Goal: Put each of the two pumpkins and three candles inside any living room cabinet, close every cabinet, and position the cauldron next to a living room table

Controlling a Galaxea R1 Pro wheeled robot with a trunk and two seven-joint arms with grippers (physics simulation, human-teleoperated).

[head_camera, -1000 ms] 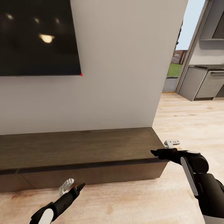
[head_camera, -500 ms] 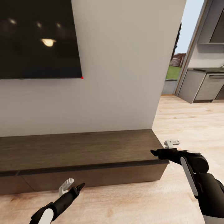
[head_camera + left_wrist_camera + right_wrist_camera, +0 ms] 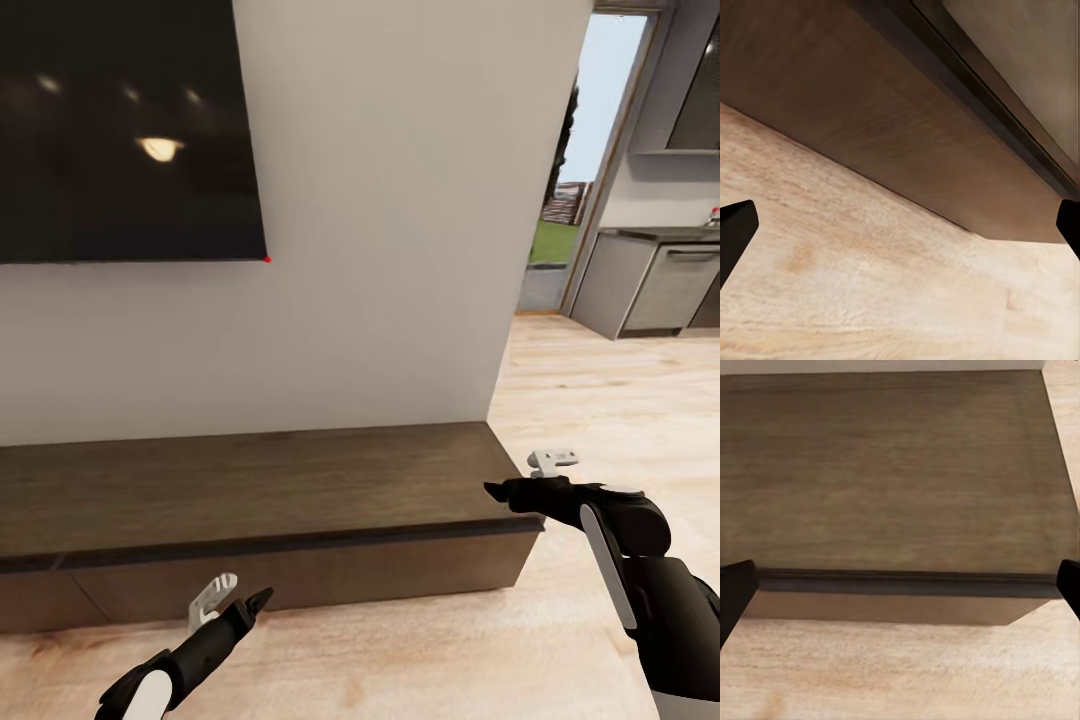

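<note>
The cabinet (image 3: pixel 250 480) is a long low dark-brown unit against the white wall, and its flat drawer fronts (image 3: pixel 300 572) sit flush and shut. Nothing lies on its top. My left gripper (image 3: pixel 238 596) hovers low over the floor just in front of the cabinet's front face, open and holding nothing. In the left wrist view the floor fills most of the space between the spread fingertips (image 3: pixel 735 232), with the cabinet front above it. My right gripper (image 3: pixel 525 476) is open at the cabinet's right end, level with its top. The right wrist view looks along the cabinet (image 3: pixel 900 472) top and front edge.
A large black TV (image 3: pixel 120 130) hangs on the wall (image 3: pixel 400 250) above the cabinet. Light wooden floor (image 3: pixel 600 400) stretches to the right, past the wall's end. Beyond it are grey kitchen counters (image 3: pixel 650 290) and a doorway to outdoors (image 3: pixel 560 220).
The whole picture has slid slightly downward, so the camera has moved. Both arms and grippers hold the same pose, and the cabinet stays shut.
</note>
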